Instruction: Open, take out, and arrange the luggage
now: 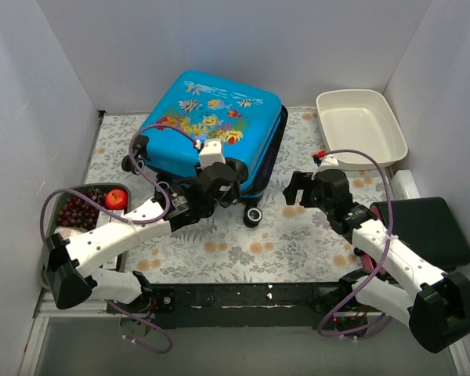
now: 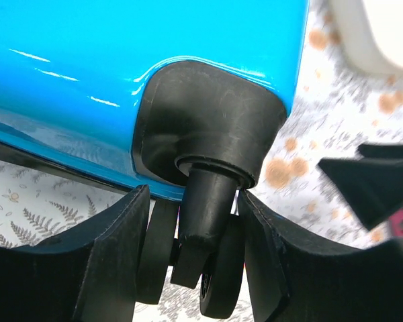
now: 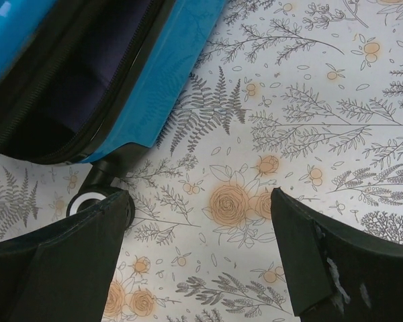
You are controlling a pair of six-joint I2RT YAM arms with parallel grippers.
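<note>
1. Twice over, from above and from the right wrist, saw no more of the inside of the luggage (image 1: 211,117) than a dark strip of lining through its slightly parted right edge.
2. Found it lying flat at the far middle of the floral table cover (image 3: 289,100), fish-print shell up, wheeled end toward the near side.
3. From above, lost the fingertips of the left gripper (image 2: 193,194) under its own wrist. Saw the bottom of the caster wheel (image 2: 221,275) just inside the left wrist view.
4. Saw that gripper partly closed about the caster wheel, fingers (image 2: 114,255) set against both sides, seemingly touching.
5. Saw the right gripper (image 3: 198,194) spread wide, gripping nothing, over bare cover just right of the luggage's near right corner.
6. Made out only in part the black case (image 1: 427,223), near right behind the right arm, and the tray (image 1: 94,187) of grapes, left behind the left arm.
</note>
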